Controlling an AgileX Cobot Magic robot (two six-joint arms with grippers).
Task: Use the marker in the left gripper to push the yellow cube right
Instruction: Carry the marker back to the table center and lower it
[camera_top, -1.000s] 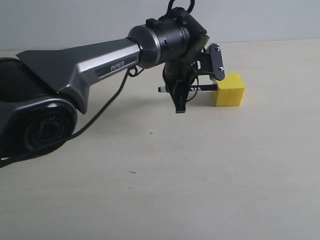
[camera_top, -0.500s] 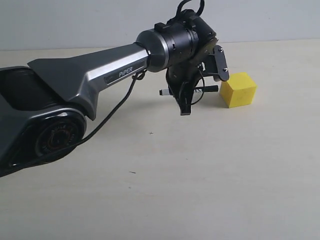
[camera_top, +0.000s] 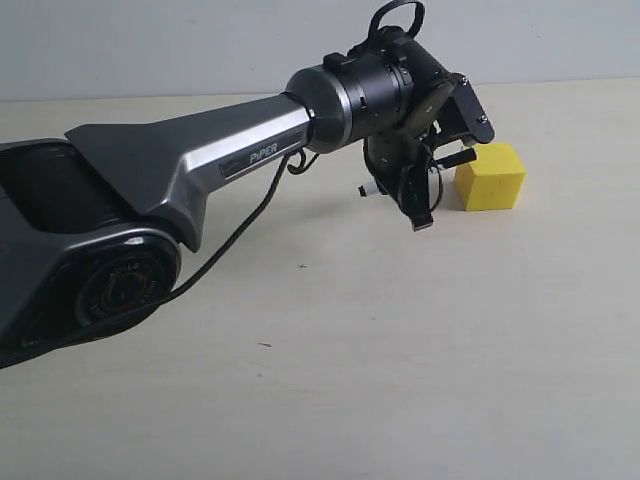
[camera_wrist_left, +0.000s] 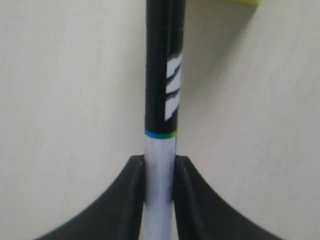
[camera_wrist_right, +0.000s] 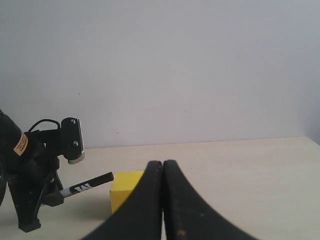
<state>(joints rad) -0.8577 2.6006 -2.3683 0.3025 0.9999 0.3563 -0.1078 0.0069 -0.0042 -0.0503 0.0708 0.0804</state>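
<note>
Yellow cube (camera_wrist_left: 225, 2) cut by edge; marker (camera_wrist_left: 161, 120) tip out of frame

Left pincer (camera_top: 415, 200) moved right; marker (camera_top: 456, 160) now tilted, tip higher; yellow cube (camera_top: 490, 177) displaced rightward.

Seen from the cube (camera_top: 490, 177), bare table (camera_top: 560, 300) lies open at 3 and 6 o'clock. At 9 o'clock the marker (camera_top: 457, 159) and left gripper (camera_top: 415, 200) crowd close beside it, and the arm (camera_top: 200, 160) behind them bars the table out toward 8 o'clock.
</note>
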